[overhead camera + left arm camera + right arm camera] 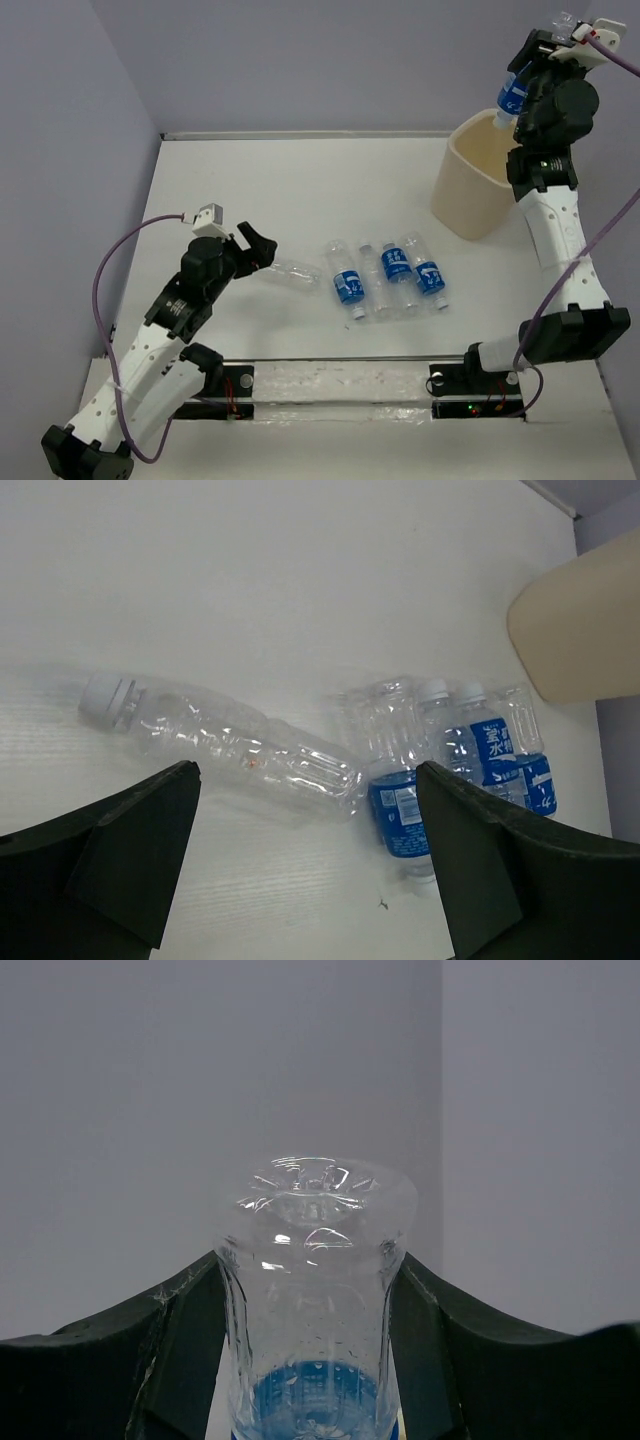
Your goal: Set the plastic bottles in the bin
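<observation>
Clamped between the dark fingers (190, 1340) of the right gripper (312, 1290) is a labelled bottle (315, 1260). Its ribbed base is up and its blue band sits low in the right wrist view. The neck and cap are cut off below that picture's edge. From above, this held bottle (512, 95) has its long axis steeply tilted. The base is high by the wrist and the neck end points down at the far right rim of the bin (470, 190). Whether the neck end is inside the opening or just over it cannot be told.

Above the table the left gripper (255, 248) is spread wide with nothing between its fingers. It sits near the cap end of an unlabelled clear bottle (290, 275). This bottle lies on its side, long axis running left to right, white cap toward the left.

Just to the right of its base, a cluster of four bottles (385, 278) lies side by side near the table's middle, close to the bin. Their long axes run roughly near to far. Three show blue bands; the label of the fourth cannot be made out.

In the left wrist view the nearest banded bottle (400, 810) has its cap toward the near edge. Two caps farther right point away. The bin's corner is cut off at the upper right.
</observation>
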{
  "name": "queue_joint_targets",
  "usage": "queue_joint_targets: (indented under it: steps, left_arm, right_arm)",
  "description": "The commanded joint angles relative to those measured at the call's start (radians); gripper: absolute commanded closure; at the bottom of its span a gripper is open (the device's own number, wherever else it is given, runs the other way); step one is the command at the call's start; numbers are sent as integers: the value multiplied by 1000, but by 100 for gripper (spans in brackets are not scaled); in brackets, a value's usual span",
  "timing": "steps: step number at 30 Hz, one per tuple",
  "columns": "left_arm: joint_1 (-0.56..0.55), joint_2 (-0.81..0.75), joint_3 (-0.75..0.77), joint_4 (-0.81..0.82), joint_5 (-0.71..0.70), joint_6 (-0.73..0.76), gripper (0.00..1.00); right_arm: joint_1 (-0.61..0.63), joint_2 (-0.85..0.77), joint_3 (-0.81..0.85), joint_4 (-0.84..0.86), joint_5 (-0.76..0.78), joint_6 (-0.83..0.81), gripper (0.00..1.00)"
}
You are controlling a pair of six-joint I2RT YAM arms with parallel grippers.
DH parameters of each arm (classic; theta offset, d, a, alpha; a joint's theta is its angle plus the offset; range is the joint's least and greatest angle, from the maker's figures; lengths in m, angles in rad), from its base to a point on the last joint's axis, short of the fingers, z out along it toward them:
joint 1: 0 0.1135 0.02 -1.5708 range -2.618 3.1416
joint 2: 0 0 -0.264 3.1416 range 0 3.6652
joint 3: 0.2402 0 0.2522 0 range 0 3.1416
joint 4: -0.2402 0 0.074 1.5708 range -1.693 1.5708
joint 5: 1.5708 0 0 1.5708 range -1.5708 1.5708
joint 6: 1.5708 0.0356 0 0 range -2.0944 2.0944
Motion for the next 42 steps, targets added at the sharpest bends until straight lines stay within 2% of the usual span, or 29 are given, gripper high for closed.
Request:
queue_joint_targets:
  steps: [1,8,10,11,15,20,26,29,31,34,39,42]
  left_arm:
    - [3,-3,-65,-67,-74,-184,1]
    - [2,6,-151,-29,-149,-281,1]
    - [3,23,-180,-7,-162,-301,1]
    - [2,49,-201,25,-168,-309,1]
    - [2,155,-218,76,-235,-321,1]
    - [2,285,-226,190,-274,-339,1]
    - [3,394,-183,280,-295,-347,1]
    - [3,439,-186,347,-312,-350,1]
    - [5,457,-191,362,-332,-353,1]
    - [3,480,-191,392,-338,-356,1]
    - [3,416,-218,453,-327,-352,1]
    - [5,378,-234,497,-333,-352,1]
  right_arm:
    - [-101,75,-115,98,-3,85,61]
    - [-175,81,-316,282,-60,85,61]
    - [-184,62,-386,358,-60,87,57]
    - [-184,55,-406,377,-75,87,42]
    - [-184,44,-420,356,-154,87,1]
    - [-184,20,-397,243,-183,139,0]
    - [-164,-72,-394,126,-449,289,3]
    - [-54,-104,-420,101,-557,302,4]
    - [59,-106,-448,74,-556,268,4]
    - [138,-89,-488,35,-600,252,4]
    - [293,-9,-523,-61,-621,262,6]
    - [389,85,-526,-110,-649,248,14]
